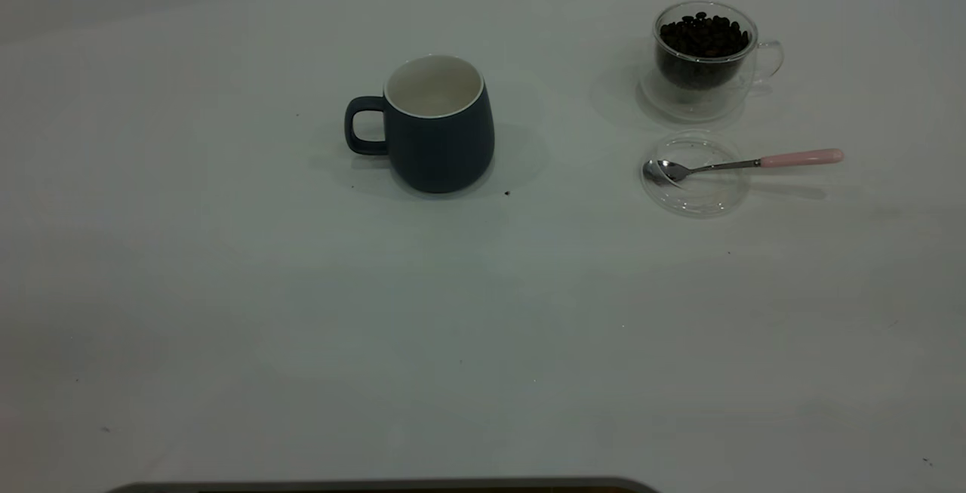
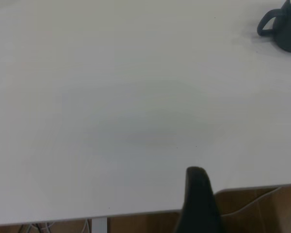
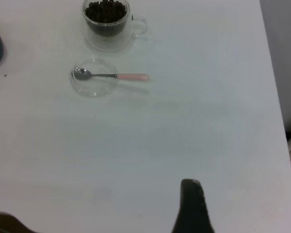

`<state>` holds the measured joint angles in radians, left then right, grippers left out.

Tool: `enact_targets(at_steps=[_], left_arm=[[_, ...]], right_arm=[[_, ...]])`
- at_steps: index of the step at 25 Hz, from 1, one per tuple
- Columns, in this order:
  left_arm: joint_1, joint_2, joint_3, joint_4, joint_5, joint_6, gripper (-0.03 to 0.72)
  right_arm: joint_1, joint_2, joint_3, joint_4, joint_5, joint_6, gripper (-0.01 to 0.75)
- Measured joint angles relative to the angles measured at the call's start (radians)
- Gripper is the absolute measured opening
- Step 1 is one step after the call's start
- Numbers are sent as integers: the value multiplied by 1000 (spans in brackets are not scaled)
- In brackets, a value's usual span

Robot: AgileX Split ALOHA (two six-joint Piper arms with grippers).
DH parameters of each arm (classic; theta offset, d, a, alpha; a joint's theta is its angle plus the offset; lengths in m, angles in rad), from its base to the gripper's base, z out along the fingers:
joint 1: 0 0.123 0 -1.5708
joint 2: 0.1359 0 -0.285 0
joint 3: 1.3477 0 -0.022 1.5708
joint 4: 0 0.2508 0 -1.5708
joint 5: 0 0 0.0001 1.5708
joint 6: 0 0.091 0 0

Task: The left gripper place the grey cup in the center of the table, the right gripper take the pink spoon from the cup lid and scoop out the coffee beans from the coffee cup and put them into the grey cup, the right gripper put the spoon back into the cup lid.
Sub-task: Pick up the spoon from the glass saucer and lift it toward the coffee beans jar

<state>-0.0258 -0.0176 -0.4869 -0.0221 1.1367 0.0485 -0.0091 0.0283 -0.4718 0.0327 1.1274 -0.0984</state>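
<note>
The grey cup [image 1: 438, 127] stands upright near the middle of the table [image 1: 226, 289], handle toward the exterior view's left and nothing showing in its white inside. At the right rear, the clear coffee cup [image 1: 706, 63] holds coffee beans [image 1: 706, 34]. In front of it the pink spoon [image 1: 743, 164] rests with its bowl in the cup lid [image 1: 702, 202] and its handle pointing right. Neither arm shows in the exterior view. My left gripper [image 2: 196, 194] hangs by the table's near edge, far from the grey cup [image 2: 286, 29]. My right gripper [image 3: 191, 204] is well short of the pink spoon [image 3: 111, 75], cup lid [image 3: 93, 87] and coffee cup [image 3: 106, 24].
A small dark speck [image 1: 506, 193] lies just right of the grey cup's base. A dark rounded edge [image 1: 377, 487] shows at the bottom of the exterior view. Brown floor with cables [image 2: 262, 208] lies past the table's edge by the left gripper.
</note>
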Motion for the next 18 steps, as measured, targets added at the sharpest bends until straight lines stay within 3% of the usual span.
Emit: enact_targets(at_steps=[4,7,14,18], left_arm=[[0,0,0,0,0,0,586],[0,0,0,-3,0,0,586],[0,0,0,-4,0,-1,586],[0,0,0,-4,0,-1,586]], right_arm=[[0,16,-25,23,-18,25,591],[0,123,-91,62,-103,27,591],[0,655,-249,158,-307,-22,591],[0,959,-330,235,-353,-49,591]])
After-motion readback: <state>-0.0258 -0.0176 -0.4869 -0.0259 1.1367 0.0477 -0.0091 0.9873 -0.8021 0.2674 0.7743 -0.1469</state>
